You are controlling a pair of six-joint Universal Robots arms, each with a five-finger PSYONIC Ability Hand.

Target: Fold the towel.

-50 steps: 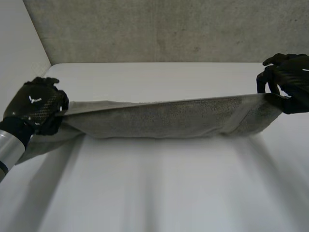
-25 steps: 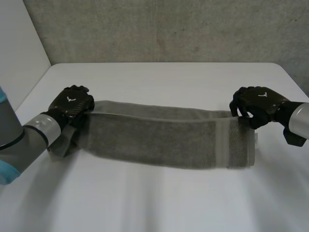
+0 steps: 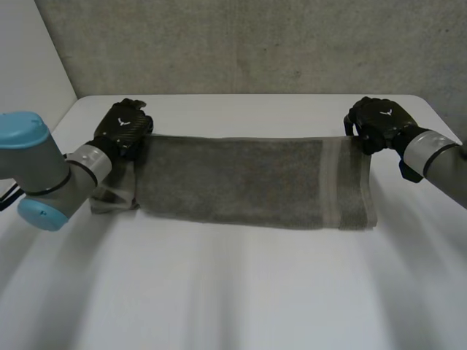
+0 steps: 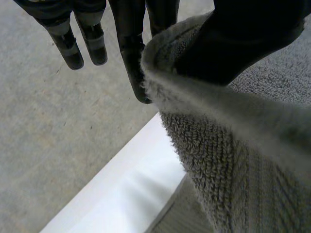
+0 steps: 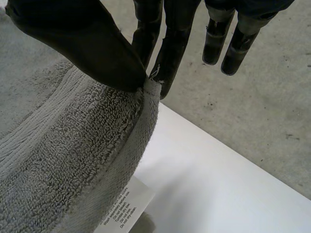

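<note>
Stretched across the far half of the white table: a grey towel, long side running left to right, with 1 hand at each of its 2 far corners; flat on the table along the near edge by the look of the head view. Crossed by a paler woven band near the right end; bunched into a loose fold at the left end, just under the left arm.

Pinched at the far left corner by the left hand; seen from the left wrist, thumb clamped over the hem against the nearest finger, the remaining fingers straight and off the cloth, corner raised clear of the table.

Pinched at the far right corner by the right hand; seen from the right wrist, thumb pressing the hem against the nearest fingers, the rest straight and free; below that corner, a white printed label hanging from the towel's edge.

Behind the table, a grey wall.
</note>
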